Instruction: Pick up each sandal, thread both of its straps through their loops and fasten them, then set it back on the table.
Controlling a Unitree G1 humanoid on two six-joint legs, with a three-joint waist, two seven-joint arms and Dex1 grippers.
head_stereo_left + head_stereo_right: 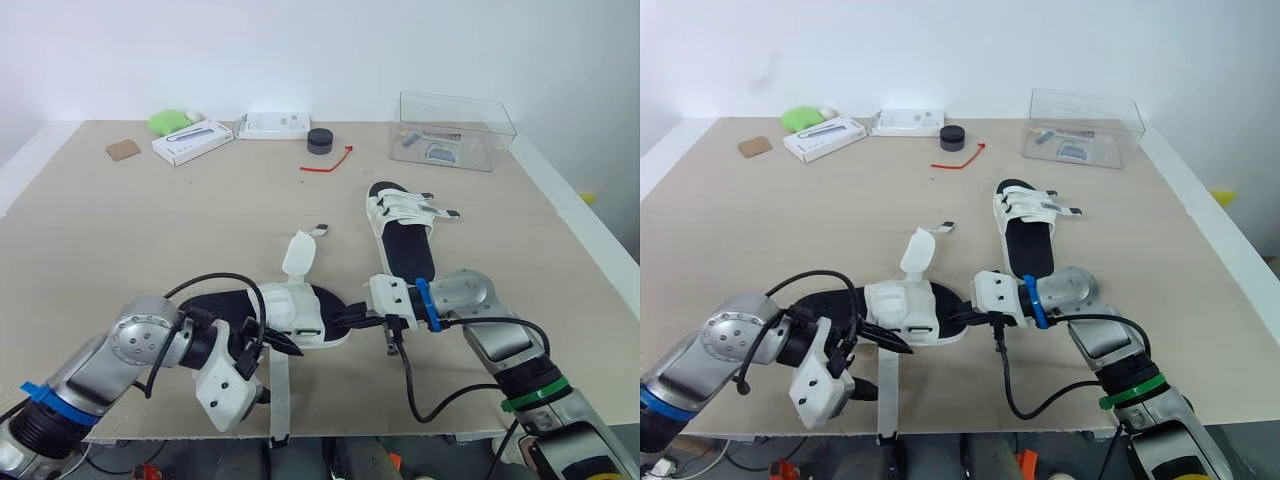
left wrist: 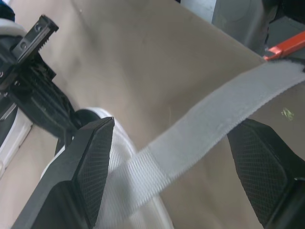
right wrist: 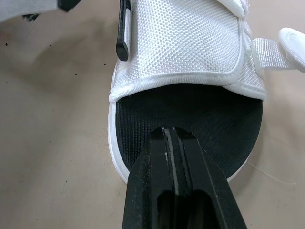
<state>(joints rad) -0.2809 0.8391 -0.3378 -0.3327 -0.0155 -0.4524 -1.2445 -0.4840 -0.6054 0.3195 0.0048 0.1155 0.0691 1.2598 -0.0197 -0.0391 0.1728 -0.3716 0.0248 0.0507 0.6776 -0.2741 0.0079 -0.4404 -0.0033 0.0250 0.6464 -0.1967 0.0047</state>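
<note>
Count on the worktop point(image 1: 120, 250), one surface:

- Sandals: two, white with black footbeds. First sandal point(image 1: 300, 318) at lower centre, second sandal point(image 1: 405, 235) right of centre.
- Claws: two, left claw point(image 2: 171, 138) and right claw point(image 3: 171, 136).
- White boxes: two, larger box point(image 1: 192, 140) at upper left, smaller box point(image 1: 272, 125) at upper centre.
- Clear container point(image 1: 455, 130): one, upper right.
- Black round item point(image 1: 319, 141): one.
- Red cord point(image 1: 328, 163): one.
- Green item point(image 1: 168, 121): one.
- Brown square point(image 1: 123, 150): one.
</note>
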